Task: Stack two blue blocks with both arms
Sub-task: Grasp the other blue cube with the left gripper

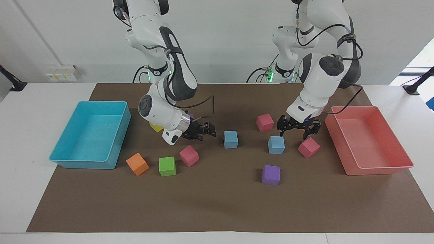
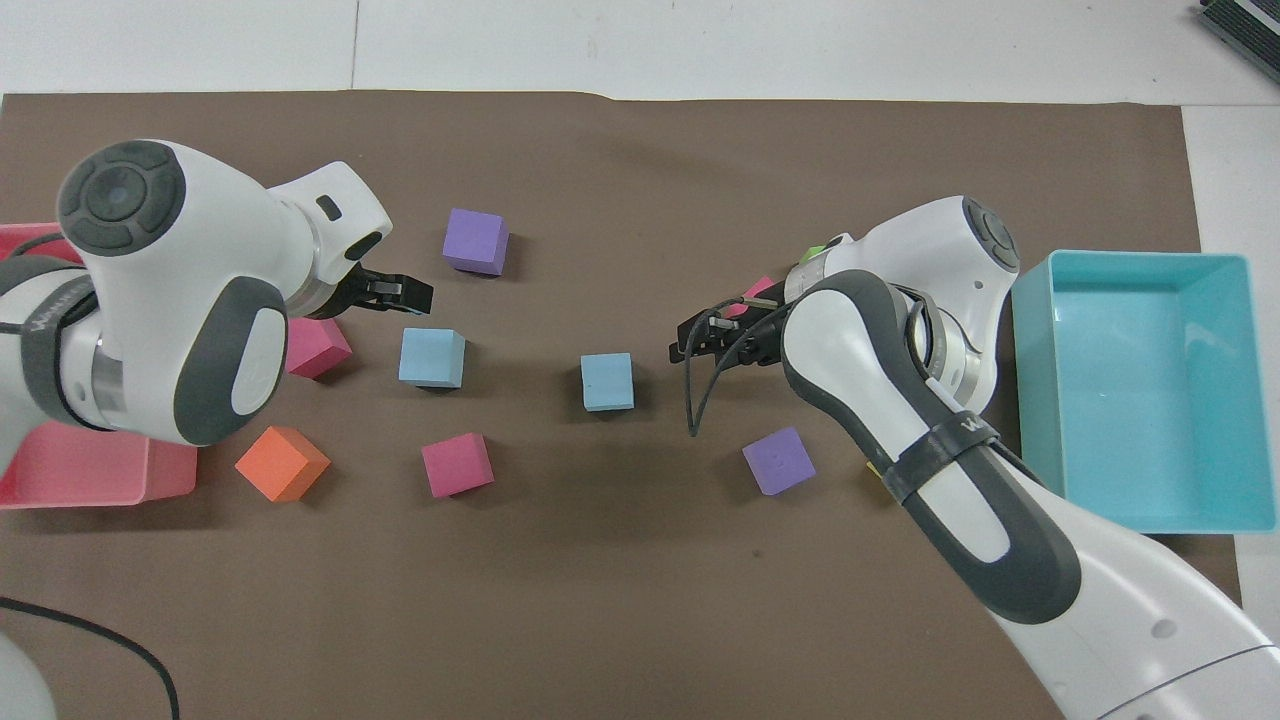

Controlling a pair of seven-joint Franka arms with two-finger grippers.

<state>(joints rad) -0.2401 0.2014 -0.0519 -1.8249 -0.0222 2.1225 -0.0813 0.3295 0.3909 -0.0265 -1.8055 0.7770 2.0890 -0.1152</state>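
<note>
The left gripper (image 1: 297,130) hangs well above the mat, fingers spread wide and nothing between them, above and beside the blue block (image 1: 276,144) that sits toward the left arm's end of the table. In the overhead view that gripper (image 2: 395,292) pokes out from under its white wrist, a touch farther from the robots than the block (image 2: 432,357). Crowding it: a pink cube (image 1: 308,147) right beside the block, another pink cube (image 1: 264,122) nearer the robots, and the pink tray (image 1: 369,169) just past them. An orange cube (image 2: 282,463) shows only from overhead; the arm hides it in the facing view.

Over to the right gripper (image 1: 206,130): it slants downward, pointing at the second blue block (image 1: 230,139) with a clear gap between them, holding nothing. How wide its fingers stand I cannot tell. From overhead the gripper (image 2: 700,340) and its looping black cable (image 2: 690,395) sit beside that block (image 2: 607,381). Its wrist covers most of the yellow cube (image 1: 156,127).

Farther from the robots lie a pink cube (image 1: 189,155), a green cube (image 1: 167,166), an orange cube (image 1: 137,164) and a purple cube (image 1: 271,175). The turquoise tray (image 1: 67,159) sits at the right arm's end. Both blue blocks rest flat on the brown mat (image 1: 217,210), well apart, unstacked.
</note>
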